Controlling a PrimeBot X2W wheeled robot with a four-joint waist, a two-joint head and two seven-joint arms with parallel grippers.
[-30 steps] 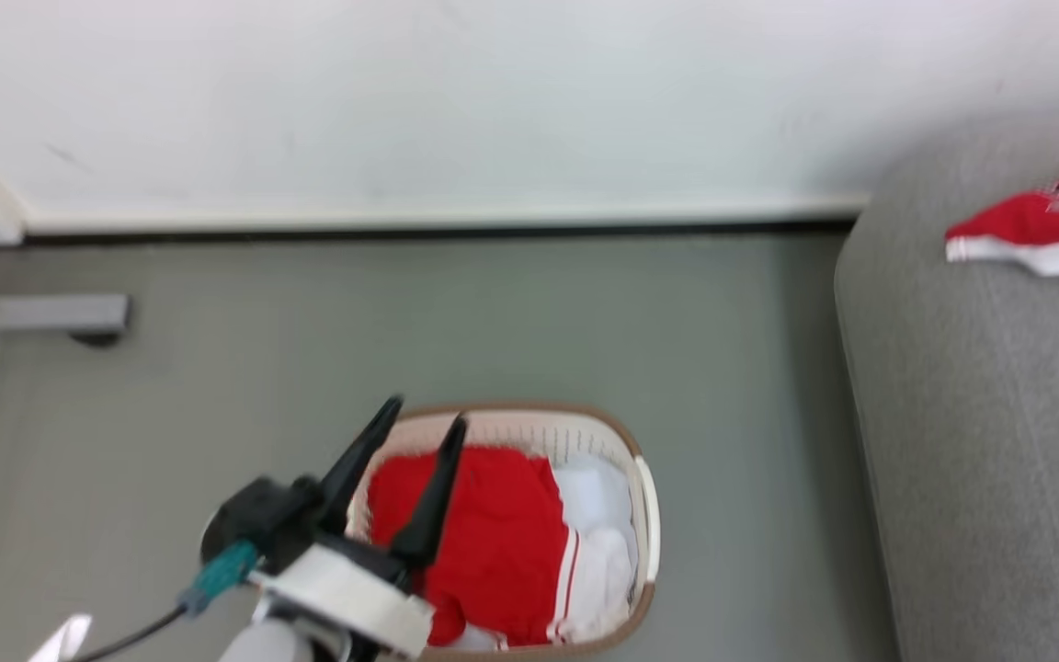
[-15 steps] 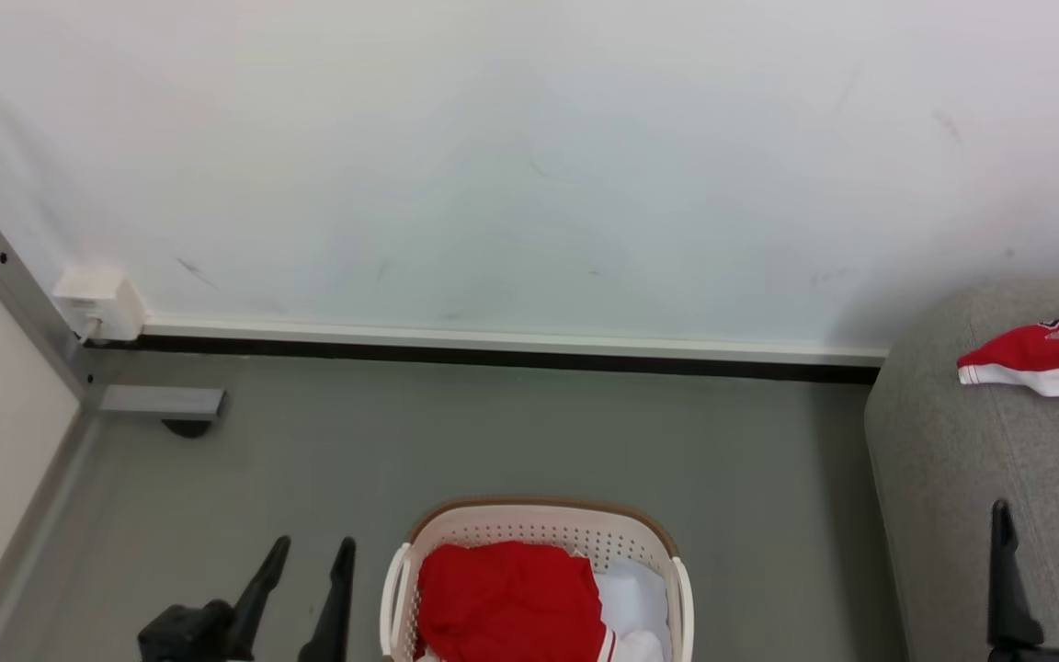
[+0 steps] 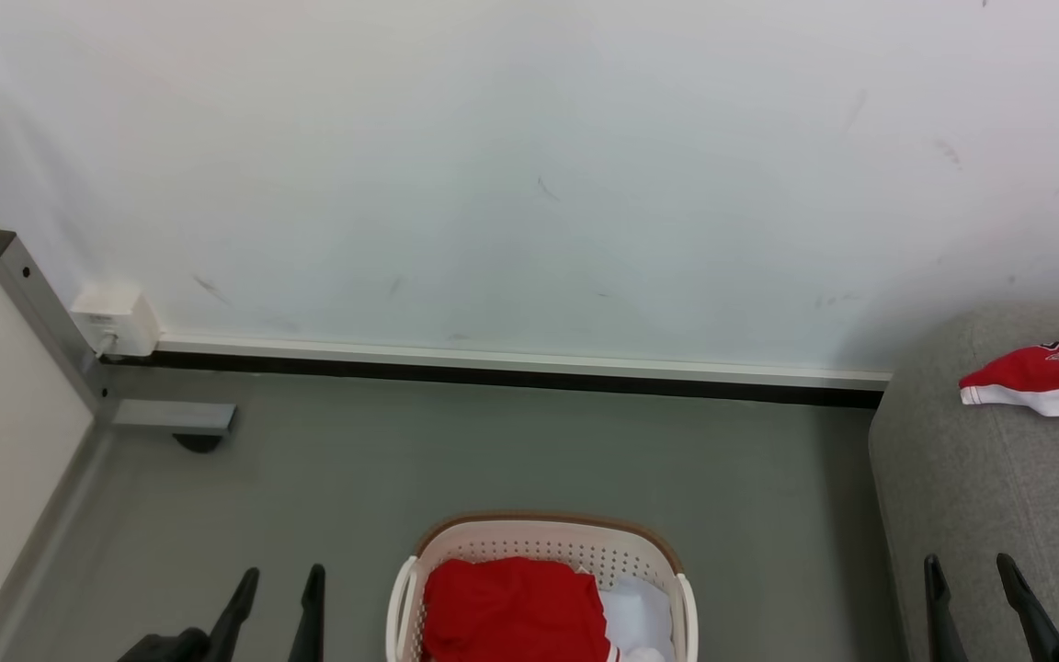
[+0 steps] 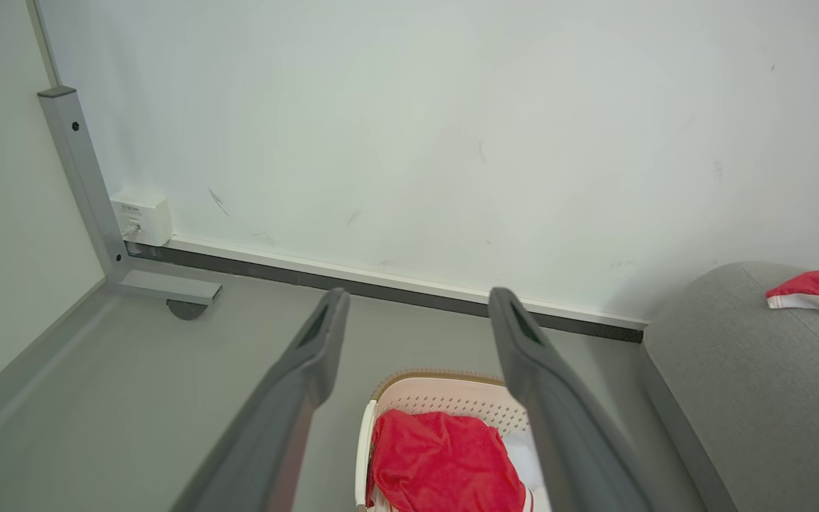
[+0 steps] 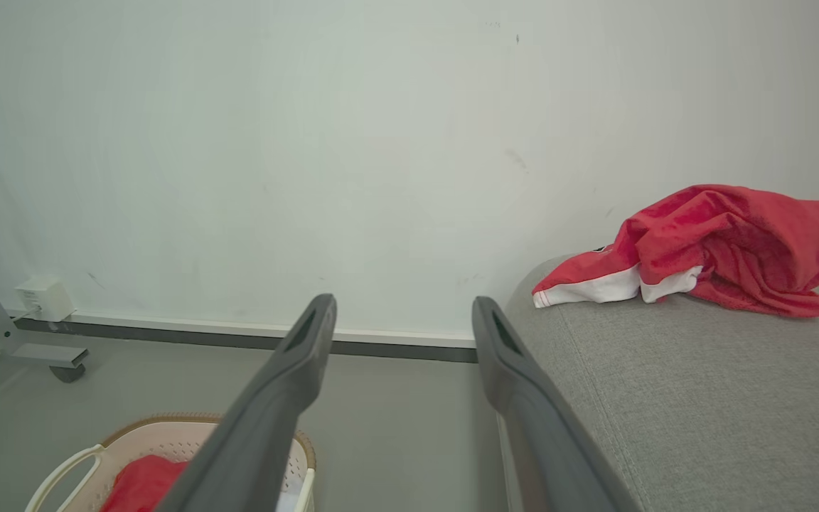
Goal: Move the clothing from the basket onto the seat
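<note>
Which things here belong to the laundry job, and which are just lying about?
Job: cream perforated plastic basket; red garment in basket; white cloth in basket; red white-trimmed garment on seat; light grey fabric sofa seat.
Lying about: white wall box; grey metal frame leg.

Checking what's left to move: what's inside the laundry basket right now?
A crumpled red garment lies in the basket, with white fabric beside it. Anything underneath them is covered.

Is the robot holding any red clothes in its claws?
No, nothing is held. The left claw and right claw are both open and empty. One red garment lies in the basket, a second garment on the seat.
</note>
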